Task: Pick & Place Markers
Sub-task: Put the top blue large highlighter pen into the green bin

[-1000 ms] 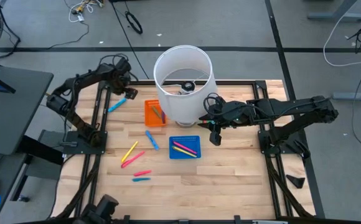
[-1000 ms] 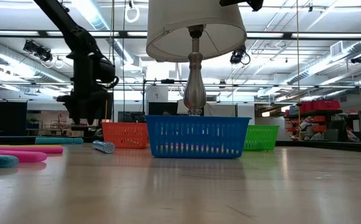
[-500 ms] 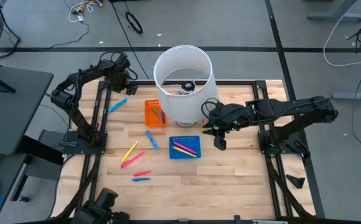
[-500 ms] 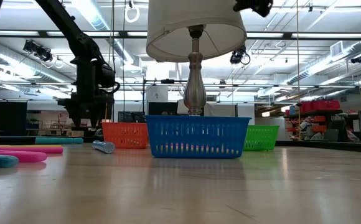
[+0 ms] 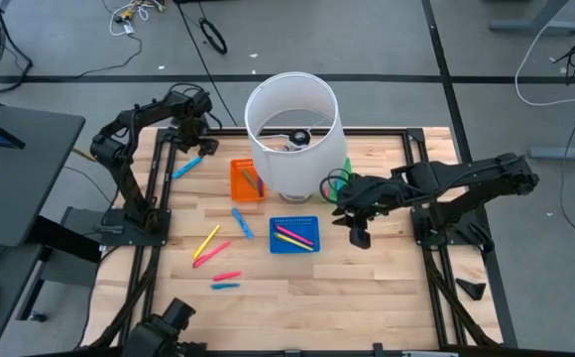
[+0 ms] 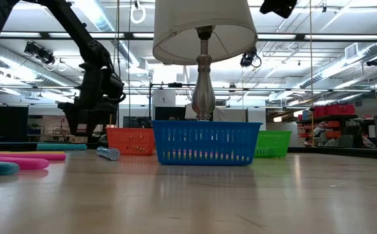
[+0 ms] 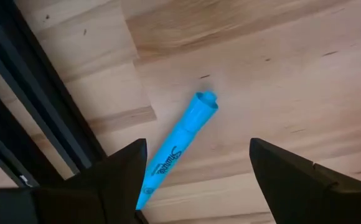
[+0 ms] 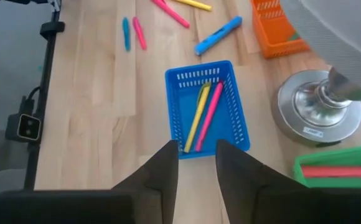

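Note:
A light-blue marker (image 7: 179, 144) lies flat on the wood at the table's far left (image 5: 186, 166). My left gripper (image 7: 196, 180) points straight down over it, open; the marker's near end lies between the fingers, close to one of them, untouched. My right gripper (image 8: 196, 177) hangs high over the table to the right of the blue tray (image 5: 293, 235), open by a narrow gap with nothing in it. The blue tray (image 8: 206, 107) holds a yellow and a pink marker. More markers (image 5: 218, 260) lie loose on the table's near left.
A white-shaded lamp (image 5: 292, 134) stands at the far middle, its metal base (image 8: 317, 109) beside the blue tray. The orange tray (image 5: 247, 179) sits to its left. The green tray (image 8: 336, 171), holding a red marker, sits to its right. A dark frame rail (image 7: 37, 106) runs beside the light-blue marker.
My left gripper has tipped further down and sunk slightly toward the light-blue marker. My right gripper has gone toward the table's near and right edges, away from the lamp, and has tipped further downward.

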{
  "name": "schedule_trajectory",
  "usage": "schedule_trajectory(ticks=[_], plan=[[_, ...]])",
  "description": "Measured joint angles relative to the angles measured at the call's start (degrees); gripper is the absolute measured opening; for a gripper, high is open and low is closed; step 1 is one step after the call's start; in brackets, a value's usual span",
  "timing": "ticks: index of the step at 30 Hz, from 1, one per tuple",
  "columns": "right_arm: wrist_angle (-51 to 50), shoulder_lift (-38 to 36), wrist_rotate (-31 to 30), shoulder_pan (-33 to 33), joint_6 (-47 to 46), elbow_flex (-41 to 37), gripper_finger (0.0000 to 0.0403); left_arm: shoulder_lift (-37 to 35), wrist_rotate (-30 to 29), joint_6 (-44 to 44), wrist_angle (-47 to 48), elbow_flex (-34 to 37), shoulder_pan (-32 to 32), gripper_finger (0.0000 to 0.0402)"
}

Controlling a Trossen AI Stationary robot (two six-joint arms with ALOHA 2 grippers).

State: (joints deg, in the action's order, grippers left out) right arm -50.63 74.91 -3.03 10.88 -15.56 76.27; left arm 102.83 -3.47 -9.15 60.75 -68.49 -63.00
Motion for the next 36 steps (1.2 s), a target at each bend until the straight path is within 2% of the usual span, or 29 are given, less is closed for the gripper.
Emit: schedule_trajectory(ticks=[6, 12, 17, 21, 31, 36], plan=[[0.0, 0.0, -0.1, 1.8, -0.5, 0.0, 0.0110, 0.2, -2.2, 3.3, 1.0, 0.4, 1.4, 0.0291], [0.0, 0.0, -0.1, 3.5, -2.4, 0.0, 0.0110, 3.3, -1.5, -2.1, 0.9, 0.5, 3.0, 0.0291], [0.0, 0.0, -0.1, 5.1, -2.4, 0.0, 0.0110, 8.0, -4.4, -4.8, 1.5, -1.9, 5.2, 0.0291], [-0.2, 0.0, -0.1, 6.3, -3.1, 0.0, 0.0110, 10.1, -1.1, -2.1, 2.0, -4.6, 4.6, 0.0291], [-0.9, 0.0, -0.6, 9.2, -5.4, 0.0, 0.0110, 11.6, 2.1, 0.8, 4.3, -7.7, 2.3, 0.0288], [-0.9, 0.0, -0.8, 9.2, -6.5, 0.0, 0.0110, 11.6, -3.4, 3.8, 7.8, -7.5, 2.5, 0.0270]])
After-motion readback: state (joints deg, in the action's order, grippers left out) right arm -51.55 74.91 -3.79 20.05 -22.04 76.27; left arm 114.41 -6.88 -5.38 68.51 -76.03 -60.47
